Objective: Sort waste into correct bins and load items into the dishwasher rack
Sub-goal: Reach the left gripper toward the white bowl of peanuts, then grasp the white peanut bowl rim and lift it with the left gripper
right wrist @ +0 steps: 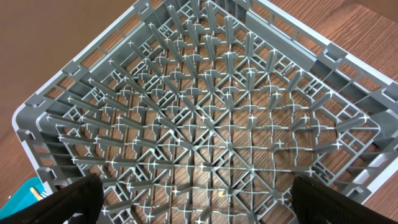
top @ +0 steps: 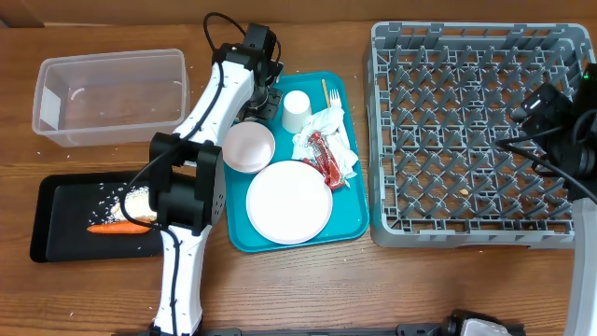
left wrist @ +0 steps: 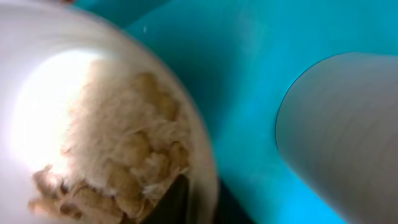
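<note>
The left gripper point(top: 265, 99) was buried under its own arm at the teal tray's point(top: 350, 224) top-left corner, so the overhead gave nothing on its jaws. The left wrist view was blurred: two dark fingers point(left wrist: 174, 200) sat at the rim of a crumb-filled bowl point(left wrist: 37, 68), but whether they were pinching that rim could not be told. The crumbs point(left wrist: 124, 155) were heaped inside, and the cup point(left wrist: 342, 137) stood just beside it, cut off by the frame edge.

The right gripper point(right wrist: 199, 202) hung over the rack point(top: 476, 140) with its fingers spread wide and nothing between them.

On the teal tray were one plate point(top: 287, 201), one empty bowl point(top: 249, 147) touching it, one fork point(top: 331, 96) partly under the napkins point(top: 326, 140), and one red wrapper point(top: 324, 161) on those napkins. That made two bowls, one hidden from above by the arm.

To the left, the clear tub point(top: 110, 98) stood apart. The black tray point(top: 56, 219) held one carrot point(top: 117, 227) and a scatter of more crumbs, partly covered by the arm.
</note>
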### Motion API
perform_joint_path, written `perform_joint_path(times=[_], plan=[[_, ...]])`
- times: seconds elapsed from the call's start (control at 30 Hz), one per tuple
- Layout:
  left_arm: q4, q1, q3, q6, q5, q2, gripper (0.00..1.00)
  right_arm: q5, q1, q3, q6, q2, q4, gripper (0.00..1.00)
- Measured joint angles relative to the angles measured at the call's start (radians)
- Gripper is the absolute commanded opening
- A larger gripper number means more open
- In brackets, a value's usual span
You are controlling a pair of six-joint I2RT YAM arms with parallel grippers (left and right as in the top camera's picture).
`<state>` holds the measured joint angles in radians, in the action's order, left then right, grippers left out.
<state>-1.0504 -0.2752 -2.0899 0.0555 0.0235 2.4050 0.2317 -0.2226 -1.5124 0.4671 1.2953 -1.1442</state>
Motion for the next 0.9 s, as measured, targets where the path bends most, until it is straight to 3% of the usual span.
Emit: perform_joint_path(times=[0.43, 0.9], plan=[[-0.071, -0.001, -0.077, -0.106, -0.04, -0.059, 0.04, 0.0, 0.0, 0.0, 0.0, 0.0, 0.0, 1.0], [-0.343, 0.047, -0.122, -0.376, -0.074, -0.585, 0.04, 0.0, 0.0, 0.0, 0.0, 0.0, 0.0, 1.0]])
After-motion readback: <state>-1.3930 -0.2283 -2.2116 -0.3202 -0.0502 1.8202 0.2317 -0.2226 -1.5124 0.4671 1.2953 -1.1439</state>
